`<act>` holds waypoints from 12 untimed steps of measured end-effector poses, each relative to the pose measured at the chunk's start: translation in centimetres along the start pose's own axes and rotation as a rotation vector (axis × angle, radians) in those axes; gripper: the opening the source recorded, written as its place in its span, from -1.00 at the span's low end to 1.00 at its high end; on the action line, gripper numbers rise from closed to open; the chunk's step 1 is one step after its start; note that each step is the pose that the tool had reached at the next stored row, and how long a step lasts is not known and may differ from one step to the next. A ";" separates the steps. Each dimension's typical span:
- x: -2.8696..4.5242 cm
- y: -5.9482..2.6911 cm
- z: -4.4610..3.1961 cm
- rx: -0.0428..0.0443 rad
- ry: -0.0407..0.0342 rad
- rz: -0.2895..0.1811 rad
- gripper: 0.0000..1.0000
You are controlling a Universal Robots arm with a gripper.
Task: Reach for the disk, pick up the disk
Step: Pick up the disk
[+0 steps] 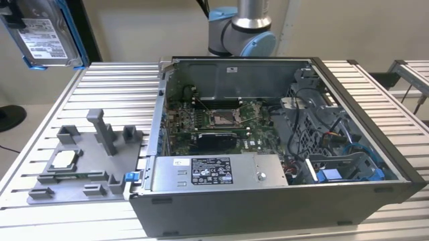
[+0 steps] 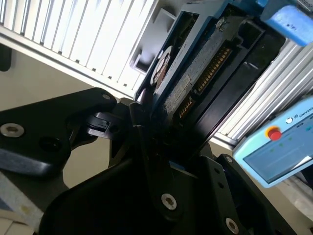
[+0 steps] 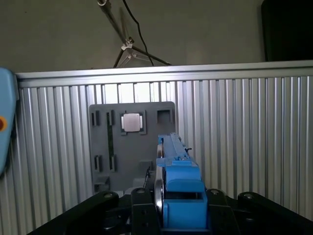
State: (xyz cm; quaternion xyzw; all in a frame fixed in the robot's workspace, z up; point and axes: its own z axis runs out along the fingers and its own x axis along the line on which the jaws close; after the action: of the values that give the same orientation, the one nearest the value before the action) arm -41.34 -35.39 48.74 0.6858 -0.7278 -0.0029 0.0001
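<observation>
The disk (image 1: 48, 39), a silver-grey drive with a white label and a blue carrier frame, hangs high above the table at the exterior view's far left, clear of every surface. My gripper (image 3: 178, 218) is shut on the disk (image 3: 177, 171), whose blue edge stands upright between the black fingers (image 3: 142, 208). In the second wrist view the disk (image 2: 200, 73) shows its connector side, clamped in my gripper (image 2: 161, 147). A dark part of my gripper (image 1: 9, 16) sits at the disk's upper corner in the exterior view.
An open computer case (image 1: 282, 150) fills the middle of the slatted aluminium table (image 1: 114, 75). A grey fixture plate (image 1: 80, 160) holding a small square silver chip (image 3: 132, 122) lies to its left, under the disk. The arm's base (image 1: 238, 30) stands behind the case. A blue pendant (image 2: 279, 147) lies nearby.
</observation>
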 end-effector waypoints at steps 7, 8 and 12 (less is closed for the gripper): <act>-0.09 -1.61 0.00 -0.0002 -0.0001 0.000 -1.00; -0.11 -1.83 -0.01 -0.0002 0.0000 0.000 -1.00; -0.16 -2.73 -0.02 -0.0003 0.0000 0.000 -1.00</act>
State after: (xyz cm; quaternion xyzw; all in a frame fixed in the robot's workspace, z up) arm -38.60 -35.40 48.74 0.6858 -0.7278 -0.0030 0.0002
